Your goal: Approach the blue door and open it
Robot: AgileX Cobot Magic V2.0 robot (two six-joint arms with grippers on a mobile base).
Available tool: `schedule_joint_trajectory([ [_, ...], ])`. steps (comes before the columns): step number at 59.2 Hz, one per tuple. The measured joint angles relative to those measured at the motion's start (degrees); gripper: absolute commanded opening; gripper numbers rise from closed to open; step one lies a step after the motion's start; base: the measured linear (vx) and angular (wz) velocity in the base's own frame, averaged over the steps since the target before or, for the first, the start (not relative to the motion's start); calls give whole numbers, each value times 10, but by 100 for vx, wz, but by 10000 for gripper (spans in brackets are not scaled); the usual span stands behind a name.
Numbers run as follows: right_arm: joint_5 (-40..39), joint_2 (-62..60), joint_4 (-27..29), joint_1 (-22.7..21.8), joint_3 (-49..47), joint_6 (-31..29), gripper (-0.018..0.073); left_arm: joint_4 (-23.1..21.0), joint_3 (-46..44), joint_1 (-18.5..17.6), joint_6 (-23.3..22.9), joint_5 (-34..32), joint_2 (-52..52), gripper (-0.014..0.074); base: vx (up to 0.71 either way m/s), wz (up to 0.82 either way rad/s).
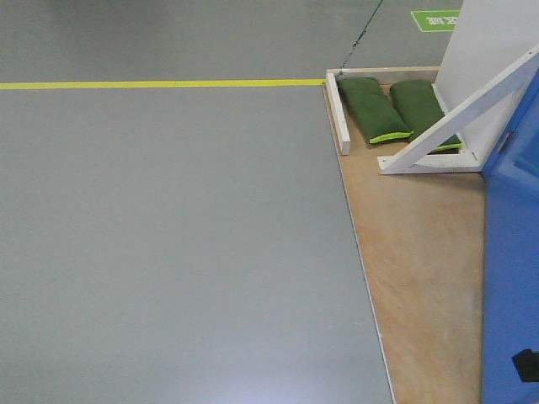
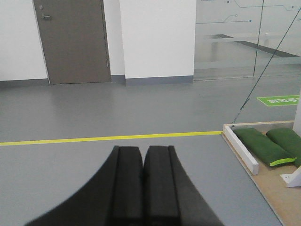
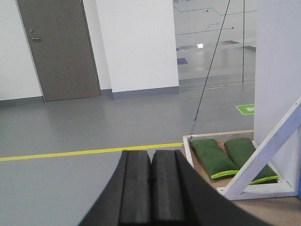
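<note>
Green sandbags, white brace, yellow floor line, plywood platform

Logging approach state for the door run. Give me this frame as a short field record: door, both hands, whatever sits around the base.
blue door: right edge of front view, only partly in frame
left hand: shut, empty, over the grey floor
right hand: shut, empty
wooden platform: beside the door, right of the floor
sandbags: two, green, side by side at platform's far end
white brace: diagonal, crossing the right sandbag
yellow line: runs across the floor to the platform corner
contact: neither hand touches the door
</note>
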Motion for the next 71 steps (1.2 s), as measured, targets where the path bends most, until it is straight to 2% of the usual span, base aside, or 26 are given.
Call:
schedule_joint_trajectory([
  [60,0,1,-9,0,-1,3,-1,0,0,0,0,0,0,73,1,0],
  [71,3,37,-18,0,-68,9,-1,0,0,0,0,0,0,73,0,0],
])
